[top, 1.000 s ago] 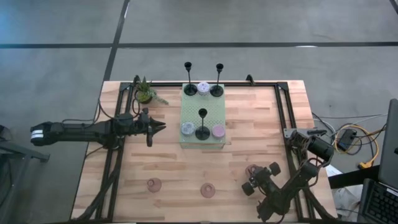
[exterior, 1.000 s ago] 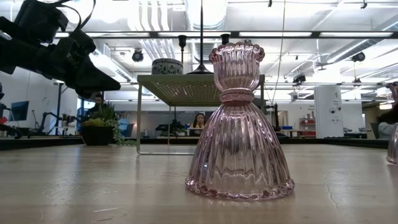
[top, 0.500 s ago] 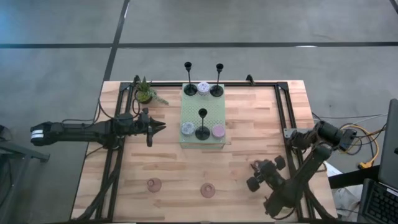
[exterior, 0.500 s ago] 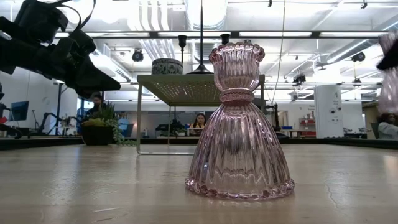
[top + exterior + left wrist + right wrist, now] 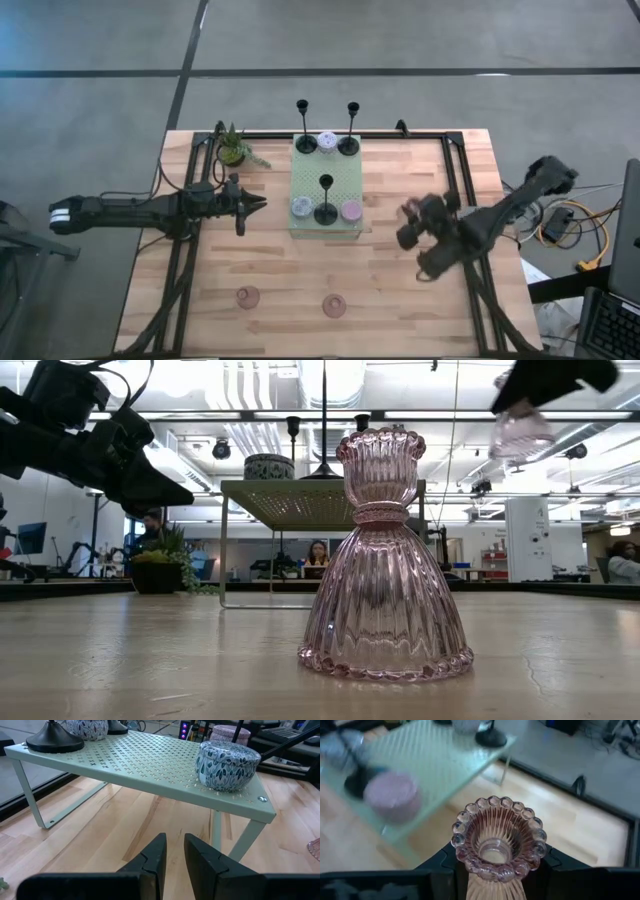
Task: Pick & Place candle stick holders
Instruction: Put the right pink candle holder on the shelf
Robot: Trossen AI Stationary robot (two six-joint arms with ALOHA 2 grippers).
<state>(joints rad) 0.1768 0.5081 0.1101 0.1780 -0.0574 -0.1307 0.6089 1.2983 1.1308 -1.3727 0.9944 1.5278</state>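
Right gripper (image 5: 408,224) has swung up from the near-right part of the table (image 5: 400,290) to mid-table height, just right of the pale green perforated stand (image 5: 325,200), carrying a pink glass candle holder (image 5: 496,845) clamped between its fingers; in the low view that holder (image 5: 520,432) hangs well above the table top. Left gripper (image 5: 258,204) hasn't moved: hovers left of the stand, fingers (image 5: 155,857) nearly closed on nothing, pointing at the stand's edge. Two more pink glass holders stand on the near side of the table, one left (image 5: 247,296), one centre (image 5: 334,305). On the stand: three black stemmed candlesticks (image 5: 325,200) and small round cups, a patterned blue one (image 5: 226,764) at the near-left corner, a pink one (image 5: 350,210) at the near-right. Third cup between the two far candlesticks looks lilac, but it is too small to be sure. Potted plant (image 5: 234,148) sits at the far-left corner.
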